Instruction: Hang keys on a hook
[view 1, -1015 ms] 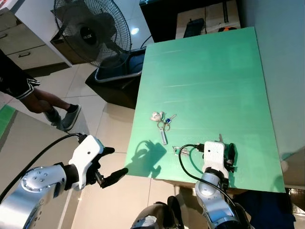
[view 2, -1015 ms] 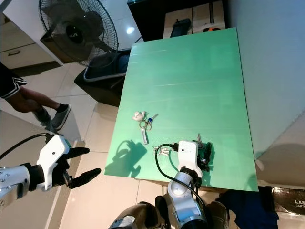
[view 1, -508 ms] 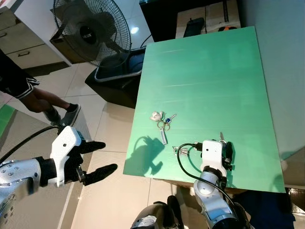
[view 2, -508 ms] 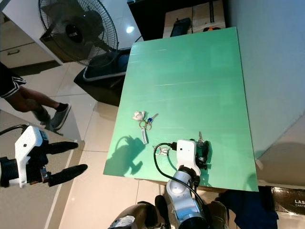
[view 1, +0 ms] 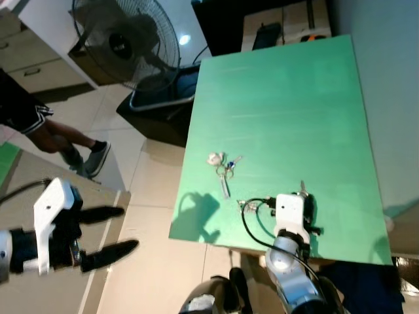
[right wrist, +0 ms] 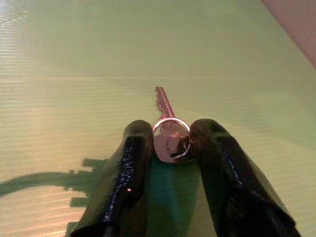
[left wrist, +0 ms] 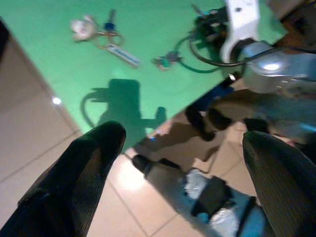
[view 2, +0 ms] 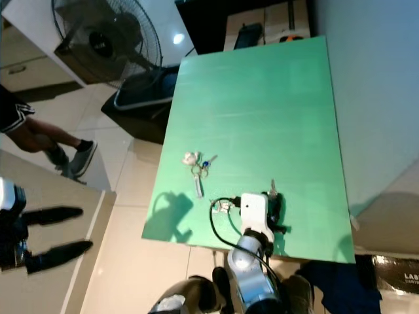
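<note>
A green desk (view 1: 288,98) took up most of the scene, standing beside a tiled floor (view 1: 150,196). Off its far left corner stood a dark pedestal fan (view 1: 124,42), and a person's legs (view 1: 62,140) showed at the left edge of the floor.

The right arm reached over the near edge of the desk, and the right pincer (right wrist: 170,143) lay low on the green surface. Its two black fingers (right wrist: 131,163) were clenched on the ring of a single silver key (right wrist: 165,106), the ring sitting squeezed between the fingertips and the blade pointing straight ahead, away from the pincer, flat on the desk. In the head view that key (view 1: 302,189) poked out just beyond the wrist.

The left pincer (view 1: 108,230) hung out over the floor, well apart from the desk's left edge, its fingers (left wrist: 74,182) spread wide and grasping nothing.

A bunch of keys (view 1: 222,169) with a pale charm and a blue fob lay near the middle of the desk's left half, apart from both pincers.
</note>
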Robot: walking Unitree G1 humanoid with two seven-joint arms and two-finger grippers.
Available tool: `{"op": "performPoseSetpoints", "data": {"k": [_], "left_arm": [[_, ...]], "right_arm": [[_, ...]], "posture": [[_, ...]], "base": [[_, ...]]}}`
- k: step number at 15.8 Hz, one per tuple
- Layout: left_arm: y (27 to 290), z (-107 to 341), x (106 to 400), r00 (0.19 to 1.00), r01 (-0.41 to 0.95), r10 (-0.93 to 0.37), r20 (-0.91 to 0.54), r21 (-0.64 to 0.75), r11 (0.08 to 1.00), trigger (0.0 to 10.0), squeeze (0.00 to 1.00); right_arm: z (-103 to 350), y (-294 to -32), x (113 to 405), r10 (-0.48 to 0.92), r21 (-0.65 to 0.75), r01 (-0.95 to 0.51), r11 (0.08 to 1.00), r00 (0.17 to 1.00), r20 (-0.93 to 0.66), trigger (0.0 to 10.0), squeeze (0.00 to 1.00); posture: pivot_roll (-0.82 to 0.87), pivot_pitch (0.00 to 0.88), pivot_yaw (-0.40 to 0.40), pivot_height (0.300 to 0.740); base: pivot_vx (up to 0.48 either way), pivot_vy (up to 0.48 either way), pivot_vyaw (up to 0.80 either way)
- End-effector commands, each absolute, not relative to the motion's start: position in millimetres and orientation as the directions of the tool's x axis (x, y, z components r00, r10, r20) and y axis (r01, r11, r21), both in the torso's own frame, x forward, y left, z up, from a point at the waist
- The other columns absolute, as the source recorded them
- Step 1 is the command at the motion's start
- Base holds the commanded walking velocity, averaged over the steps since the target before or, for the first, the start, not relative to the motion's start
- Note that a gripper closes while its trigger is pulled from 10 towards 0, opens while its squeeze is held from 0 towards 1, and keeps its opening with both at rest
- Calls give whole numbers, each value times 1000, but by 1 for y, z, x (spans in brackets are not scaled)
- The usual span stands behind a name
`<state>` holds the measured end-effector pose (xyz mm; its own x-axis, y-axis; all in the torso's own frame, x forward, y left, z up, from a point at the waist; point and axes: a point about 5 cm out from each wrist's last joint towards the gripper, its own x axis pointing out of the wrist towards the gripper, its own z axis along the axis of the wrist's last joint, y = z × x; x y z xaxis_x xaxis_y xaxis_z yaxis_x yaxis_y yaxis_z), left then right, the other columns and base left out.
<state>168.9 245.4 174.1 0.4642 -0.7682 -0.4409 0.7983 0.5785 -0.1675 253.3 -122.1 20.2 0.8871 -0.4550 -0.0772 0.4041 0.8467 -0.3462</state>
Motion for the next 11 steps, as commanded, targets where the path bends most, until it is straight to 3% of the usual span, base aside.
{"op": "performPoseSetpoints", "data": {"k": [1,7,11], "left_arm": [[247,175,165,466,791,-767,-442,-181,585,10000,0],[239,166,160,458,786,-772,-441,-203,583,10000,0],[239,157,161,477,774,-761,-439,-201,601,10000,0]], "right_arm": [[13,-100,245,-417,-316,361,878,899,-132,0,0],[25,-99,246,-416,-323,374,869,907,-69,0,0],[58,-94,249,-401,-301,399,866,914,55,0,0]], "posture": [[106,311,400,740],[89,314,400,740],[63,305,400,740]], "base": [[0,0,0],[0,0,0],[0,0,0]]}}
